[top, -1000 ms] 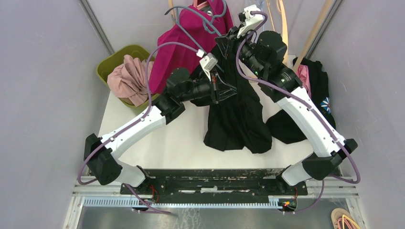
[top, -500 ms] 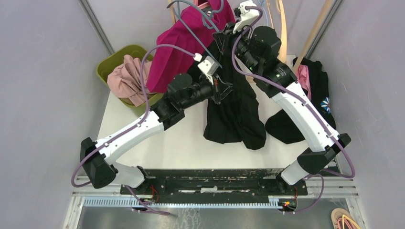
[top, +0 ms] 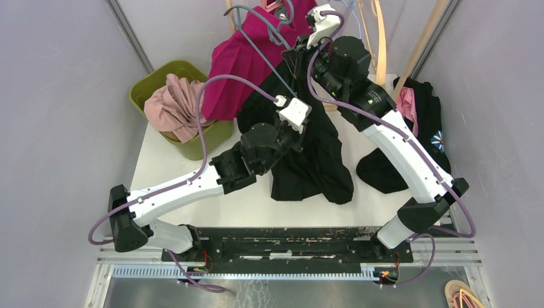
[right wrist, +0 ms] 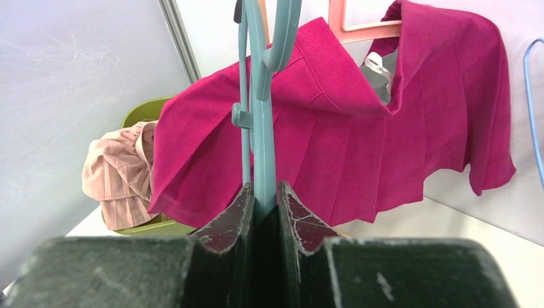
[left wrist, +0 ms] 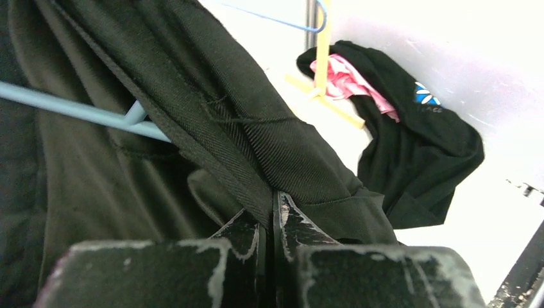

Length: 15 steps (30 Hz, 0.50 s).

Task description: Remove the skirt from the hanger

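A black skirt (top: pixel 308 160) hangs from a teal hanger (top: pixel 260 54) over the white table. My right gripper (right wrist: pixel 264 199) is shut on the hanger's neck (right wrist: pixel 262 128), high at the back. My left gripper (left wrist: pixel 269 218) is shut on the skirt's waistband (left wrist: pixel 244 135), below the hanger's pale blue bar (left wrist: pixel 70 109), which still runs inside the waist. In the top view my left gripper (top: pixel 301 131) sits against the skirt's upper part, and the hem lies bunched on the table.
A magenta skirt (top: pixel 250 58) hangs on a salmon hanger (right wrist: pixel 359 25) at the back. A green bin (top: pixel 160 80) holding pink cloth (top: pixel 173 106) stands back left. Black garments with pink (top: pixel 417 122) lie at right. A wooden stand (top: pixel 380 38) rises behind.
My left gripper has turned nearly in place, still shut on the skirt's waistband. My right gripper still holds the hanger in much the same place.
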Each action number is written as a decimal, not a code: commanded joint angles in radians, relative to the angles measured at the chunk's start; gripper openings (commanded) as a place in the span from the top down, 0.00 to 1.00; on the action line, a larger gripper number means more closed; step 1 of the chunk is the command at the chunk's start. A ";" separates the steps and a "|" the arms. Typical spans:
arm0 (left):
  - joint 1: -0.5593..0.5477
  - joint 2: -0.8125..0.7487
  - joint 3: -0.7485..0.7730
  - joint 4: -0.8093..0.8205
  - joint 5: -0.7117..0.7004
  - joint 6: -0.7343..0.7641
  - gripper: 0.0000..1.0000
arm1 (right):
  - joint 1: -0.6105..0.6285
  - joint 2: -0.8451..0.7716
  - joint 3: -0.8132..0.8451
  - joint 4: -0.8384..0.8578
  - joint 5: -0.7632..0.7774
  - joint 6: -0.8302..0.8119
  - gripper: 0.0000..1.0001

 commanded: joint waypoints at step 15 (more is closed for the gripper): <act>-0.117 -0.198 -0.135 -0.432 0.119 -0.028 0.97 | -0.024 0.004 0.133 0.501 0.163 -0.077 0.99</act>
